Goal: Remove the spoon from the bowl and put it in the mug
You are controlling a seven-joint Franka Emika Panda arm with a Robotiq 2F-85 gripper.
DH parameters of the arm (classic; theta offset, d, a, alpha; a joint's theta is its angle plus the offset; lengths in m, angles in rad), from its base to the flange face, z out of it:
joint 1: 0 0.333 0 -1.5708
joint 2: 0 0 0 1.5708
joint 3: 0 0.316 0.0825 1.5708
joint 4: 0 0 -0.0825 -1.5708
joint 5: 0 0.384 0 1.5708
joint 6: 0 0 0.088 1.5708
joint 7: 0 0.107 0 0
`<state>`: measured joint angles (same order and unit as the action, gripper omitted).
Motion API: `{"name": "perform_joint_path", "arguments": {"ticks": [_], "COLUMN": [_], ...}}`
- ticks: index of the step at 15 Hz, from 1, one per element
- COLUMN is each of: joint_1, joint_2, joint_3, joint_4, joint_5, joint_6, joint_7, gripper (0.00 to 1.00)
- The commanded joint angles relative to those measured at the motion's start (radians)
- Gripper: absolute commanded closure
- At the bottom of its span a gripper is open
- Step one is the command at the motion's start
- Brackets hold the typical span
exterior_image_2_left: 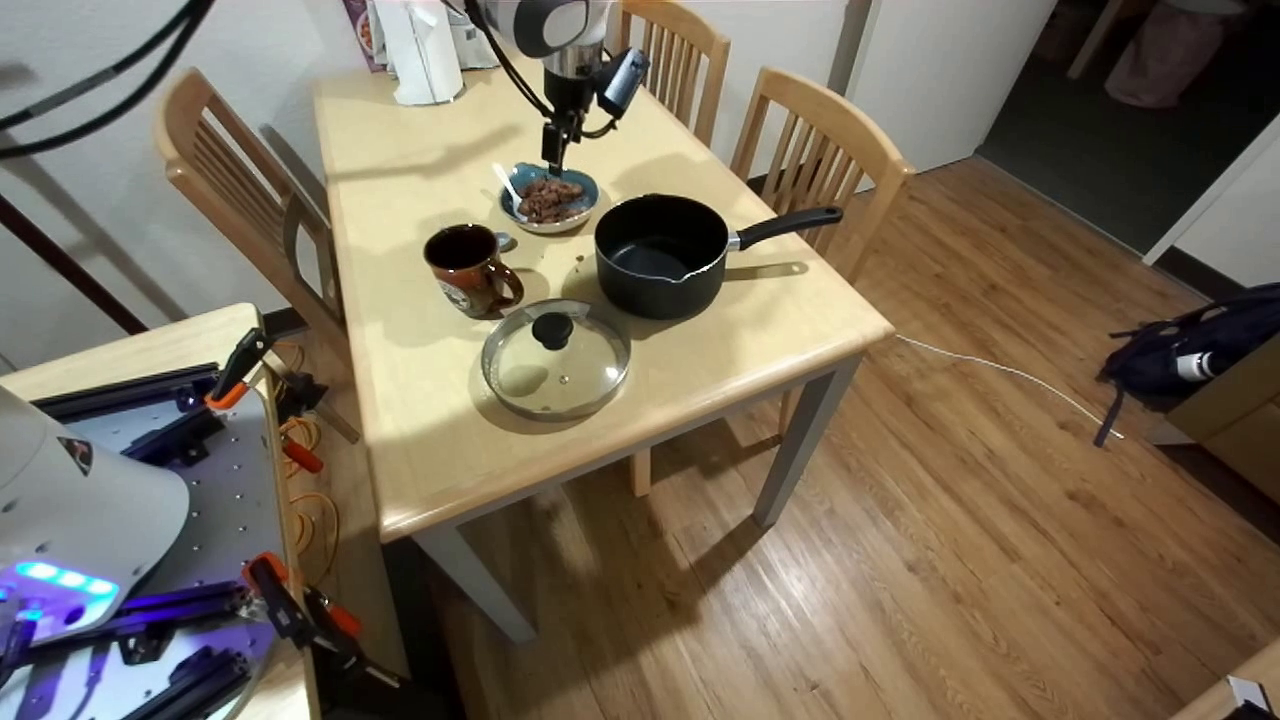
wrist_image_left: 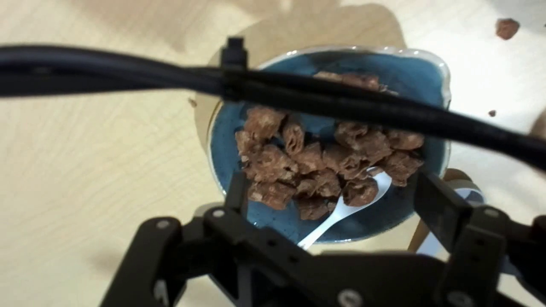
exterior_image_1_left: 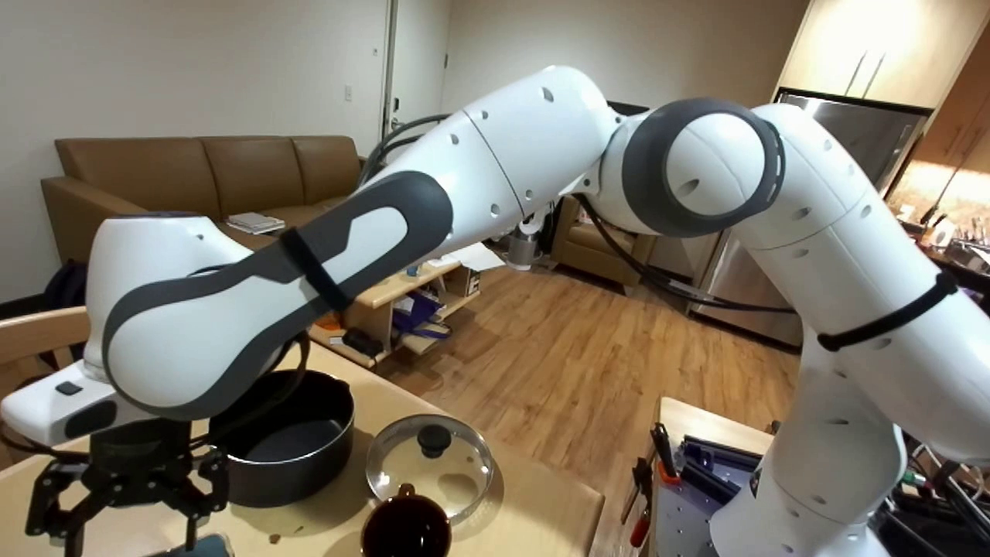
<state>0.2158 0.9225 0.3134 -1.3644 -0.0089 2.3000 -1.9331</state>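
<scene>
On the wooden table (exterior_image_2_left: 420, 430) we see the white spoon (wrist_image_left: 336, 215) tilted in the blue bowl (wrist_image_left: 371, 227) of rough brown food (wrist_image_left: 273, 164), fingers (wrist_image_left: 441, 209) wide apart above; in an exterior view, the shiny mug (exterior_image_2_left: 472, 282) stands nearer, at left.

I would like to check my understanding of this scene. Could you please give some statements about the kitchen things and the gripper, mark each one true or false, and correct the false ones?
1. The mug, the pot and the glass lid are on the table. True.
2. The glass lid covers the pot. False: it lies beside the pot.
3. The white spoon is in the blue bowl. True.
4. The mug lies on its side. False: it stands upright.
5. The gripper is open above the blue bowl. True.
</scene>
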Motion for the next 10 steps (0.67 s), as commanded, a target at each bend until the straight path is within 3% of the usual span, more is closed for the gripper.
{"name": "perform_joint_path", "arguments": {"ticks": [1, 2, 5, 10], "joint_1": [-0.046, -0.007, -0.005, -0.088], "joint_2": [0.006, 0.006, 0.008, 0.125], "joint_3": [0.066, 0.026, 0.025, 0.137], "joint_4": [-0.022, 0.003, 0.004, 0.057], "joint_5": [0.022, 0.002, 0.002, 0.059], "joint_6": [0.080, 0.034, 0.035, 0.132], "joint_7": [-0.118, -0.040, -0.043, -0.291], "gripper": [0.00, 0.00, 0.00, 0.00]}}
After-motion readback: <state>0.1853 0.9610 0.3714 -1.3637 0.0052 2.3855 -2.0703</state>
